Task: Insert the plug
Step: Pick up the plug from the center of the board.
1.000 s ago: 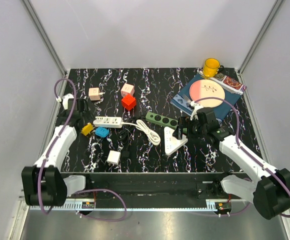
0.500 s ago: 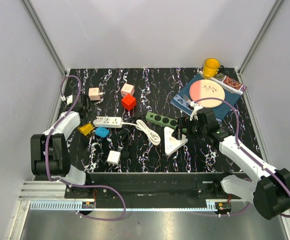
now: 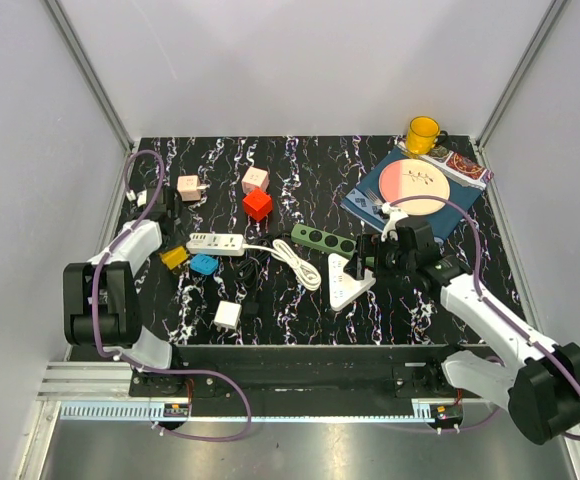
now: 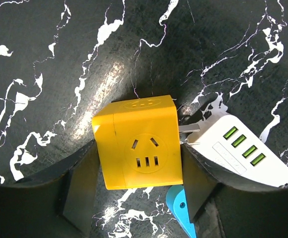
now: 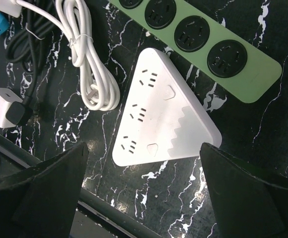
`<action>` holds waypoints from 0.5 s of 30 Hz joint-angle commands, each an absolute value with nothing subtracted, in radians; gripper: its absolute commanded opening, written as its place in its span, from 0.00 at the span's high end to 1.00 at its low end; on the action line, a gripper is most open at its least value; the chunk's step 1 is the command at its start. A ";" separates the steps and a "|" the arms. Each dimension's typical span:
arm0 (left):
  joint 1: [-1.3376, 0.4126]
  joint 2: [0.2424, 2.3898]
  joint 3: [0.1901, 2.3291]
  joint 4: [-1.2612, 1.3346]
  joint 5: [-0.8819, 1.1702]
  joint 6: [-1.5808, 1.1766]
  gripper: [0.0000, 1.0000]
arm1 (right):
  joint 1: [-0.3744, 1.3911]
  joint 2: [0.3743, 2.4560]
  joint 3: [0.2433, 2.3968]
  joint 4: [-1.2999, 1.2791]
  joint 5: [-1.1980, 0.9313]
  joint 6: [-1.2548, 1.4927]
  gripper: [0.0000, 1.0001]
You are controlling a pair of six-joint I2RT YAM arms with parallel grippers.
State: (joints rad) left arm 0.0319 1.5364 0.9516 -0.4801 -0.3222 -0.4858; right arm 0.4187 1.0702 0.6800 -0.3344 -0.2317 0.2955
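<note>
The left gripper (image 4: pixel 139 171) clasps both sides of the yellow cube adapter (image 4: pixel 136 144), whose prongs point at the white power strip (image 4: pixel 238 153), while the right gripper (image 5: pixel 144 173) hangs wide open, holding nothing, over the triangular socket (image 5: pixel 159 114).

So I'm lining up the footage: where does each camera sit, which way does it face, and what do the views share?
Top external: above and behind the arms, looking down on the table; both arms show.
Left wrist: on the left arm, looking down at the yellow socket cube, which sits between the left gripper fingers.
Right wrist: on the right arm, looking down at the triangular white strip; the right gripper fingers fill the lower corners.
Shared: the top view also shows the cube and the triangular strip.
</note>
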 commanded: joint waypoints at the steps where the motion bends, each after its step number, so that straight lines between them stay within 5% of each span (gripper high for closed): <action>1: 0.032 1.490 0.983 -0.465 -0.275 -0.474 0.62 | 0.420 1.023 0.703 -0.325 -0.273 0.313 0.00; 4: 0.023 1.412 0.960 -0.431 -0.226 -0.448 0.76 | 0.420 1.006 0.715 -0.347 -0.294 0.333 0.00; 15: -0.161 1.011 0.816 -0.206 -0.051 -0.336 0.81 | 0.434 0.963 0.735 -0.244 -0.426 0.532 0.00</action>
State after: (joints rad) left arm -0.0948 1.1313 0.8600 -0.3645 -0.1596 -0.3935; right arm 0.4191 0.9905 0.6956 -0.3294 -0.3481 0.4248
